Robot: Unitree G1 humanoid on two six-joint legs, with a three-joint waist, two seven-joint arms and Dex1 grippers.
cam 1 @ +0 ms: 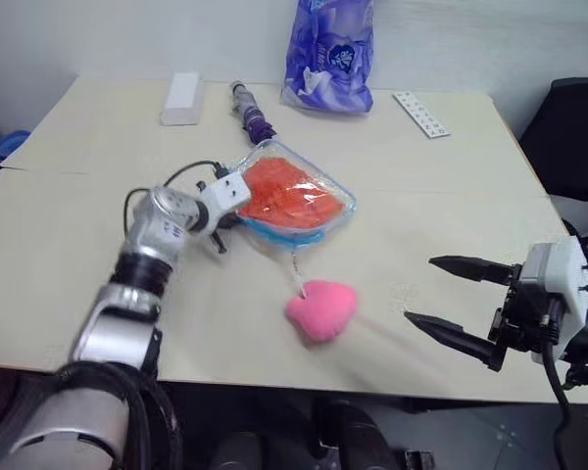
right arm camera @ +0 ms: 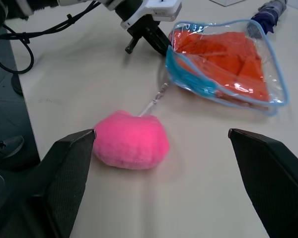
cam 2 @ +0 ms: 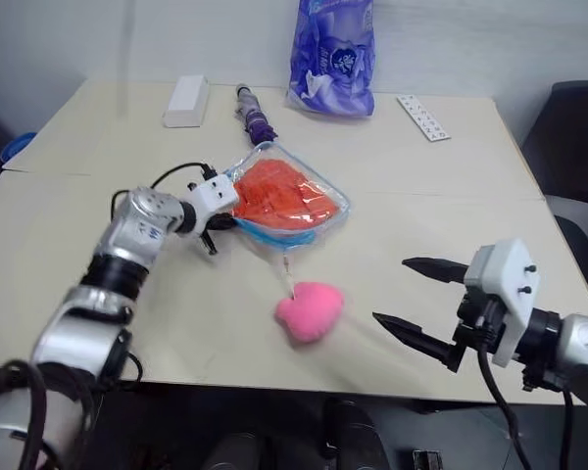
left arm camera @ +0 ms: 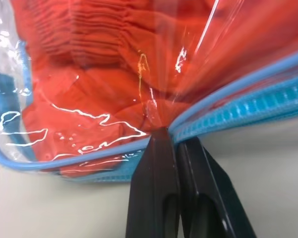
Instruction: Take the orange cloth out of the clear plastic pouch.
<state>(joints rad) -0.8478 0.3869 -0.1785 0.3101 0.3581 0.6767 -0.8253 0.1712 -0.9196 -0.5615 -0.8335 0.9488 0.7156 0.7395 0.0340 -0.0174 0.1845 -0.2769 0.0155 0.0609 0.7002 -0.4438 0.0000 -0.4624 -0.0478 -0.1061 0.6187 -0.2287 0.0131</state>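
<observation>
**Left jaws clamped on pouch edge; right jaws apart, clear of everything**

Surface: pale beige table [cam 1: 402,196], seam running across the far half. White wall behind. Black chair [cam 1: 573,137] at 3 o'clock past the table edge; blue object [cam 1: 5,147] at 9 o'clock, off the left edge.

Far side of table: white box [cam 1: 181,98] at 11 o'clock, purple-blue printed bag [cam 1: 330,54] at 12 o'clock against the wall, white strip [cam 1: 421,114] at 1 o'clock, purple-ended cylinder [cam 1: 251,113] between box and bag, lying just beyond the pouch.

Task things: clear plastic pouch [cam 1: 341,211] flat at table centre, light-blue trim around it. Orange cloth [cam 1: 289,194] fully inside, wrinkled, filling most of the interior. Thin chain from the pouch's near edge toward 6 o'clock, ending at pink plush heart [cam 1: 320,308] resting on the table.

Left arm: extended forward over the table, wrist bent, left gripper [cam 1: 237,208] at the pouch's 9 o'clock edge. Fingers [left arm camera: 159,183] pressed together, pinching the blue-trimmed rim, per left wrist view.

Right arm: held low at 4 o'clock near the table's front edge. Right gripper [cam 1: 449,297] pointing toward 9 o'clock, fingers wide apart, holding nothing, well apart from heart and pouch.
</observation>
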